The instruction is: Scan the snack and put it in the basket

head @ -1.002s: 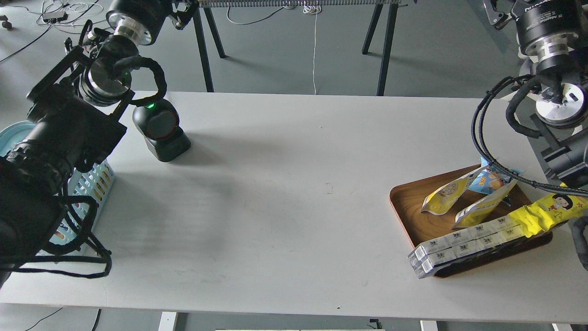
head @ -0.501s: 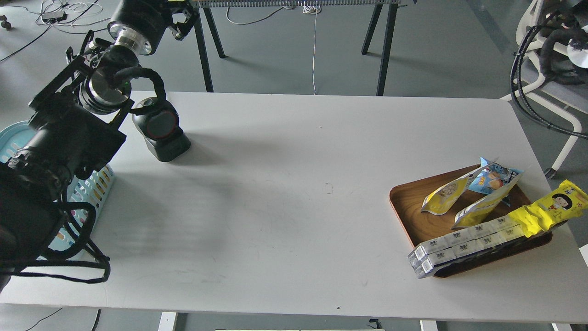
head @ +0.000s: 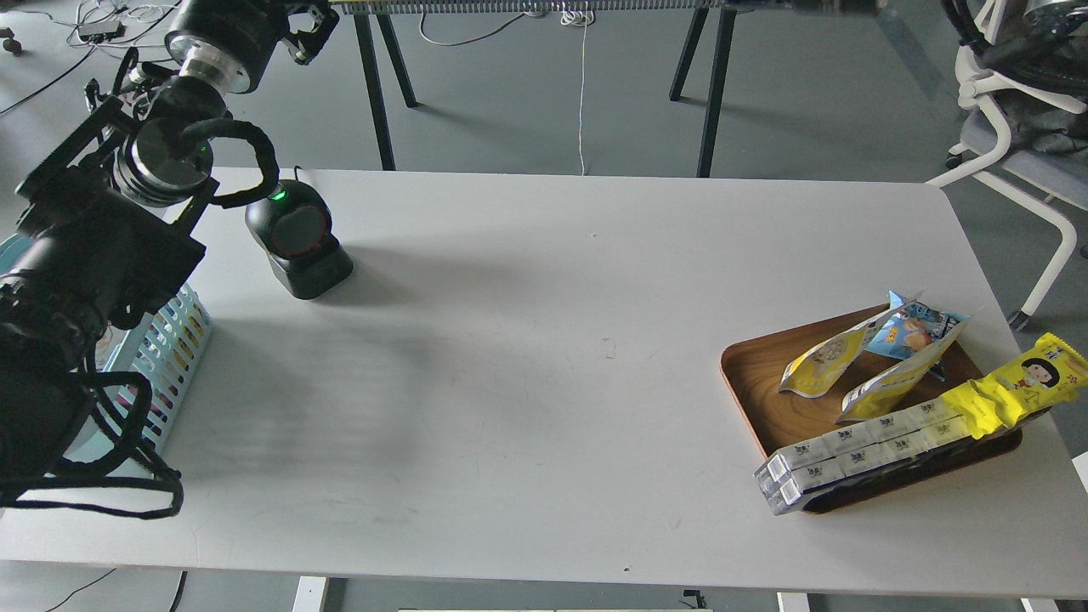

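- My left hand [head: 308,34] sits at the far end of my left arm, up near the top left of the view beyond the back edge of the desk [head: 544,408]; it shows small and dark, so I cannot tell how far its fingers are parted, nor whether anything is in them.
- My right hand is out of sight; only some dark cabling shows at the top right corner, by a white-framed chair [head: 1011,153].
- The snack [head: 829,357], a yellow pouch picturing round tan beans, lies tilted in the brown wood-grain tray [head: 756,374] at the right end of the desk, well apart from my left hand, on the opposite side of the desk.
- A second yellow pouch [head: 892,382] lies just beside it, and a small blue biscuit bag [head: 905,330] leans behind the two.
- A long yellow wrapper with a cartoon child's face [head: 1016,387] overhangs the tray's right rim, and a row of white boxed packs [head: 850,450] lies across the tray's front edge.
- The light blue basket [head: 174,340] sits at the left edge of the desk, largely hidden behind my left arm.
- A black barcode scanner [head: 296,240] with a green light on top stands on the desk near the basket, below my left hand.
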Robot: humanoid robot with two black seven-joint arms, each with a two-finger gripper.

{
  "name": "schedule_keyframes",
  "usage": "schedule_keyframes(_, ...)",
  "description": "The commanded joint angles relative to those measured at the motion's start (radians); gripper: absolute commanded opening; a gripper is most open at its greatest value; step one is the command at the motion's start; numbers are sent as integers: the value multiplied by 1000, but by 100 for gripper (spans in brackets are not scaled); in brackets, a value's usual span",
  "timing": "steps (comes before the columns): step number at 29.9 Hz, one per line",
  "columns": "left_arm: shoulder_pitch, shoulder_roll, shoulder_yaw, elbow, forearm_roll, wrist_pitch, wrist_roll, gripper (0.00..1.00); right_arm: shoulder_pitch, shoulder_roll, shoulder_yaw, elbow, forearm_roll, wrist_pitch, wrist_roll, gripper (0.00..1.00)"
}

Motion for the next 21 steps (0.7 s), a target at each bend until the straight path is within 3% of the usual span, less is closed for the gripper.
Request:
schedule_keyframes(1,10,-1,-1,0,0,-1,-1,100,93,7,-129,114,-152,-13,0,99)
schedule_keyframes(6,19,-6,-2,0,-2,-1,-2,100,179,-4,-269,299,-437,-91,0,98)
schedule_keyframes(14,28,-4,-4,0,-2,-2,-12,100,196,11,-552,376,-875,-461,0,98)
schedule_keyframes(21,36,-3,-4,0,-2,-2,-13,100,195,28,-637,401,-990,-519,0,97)
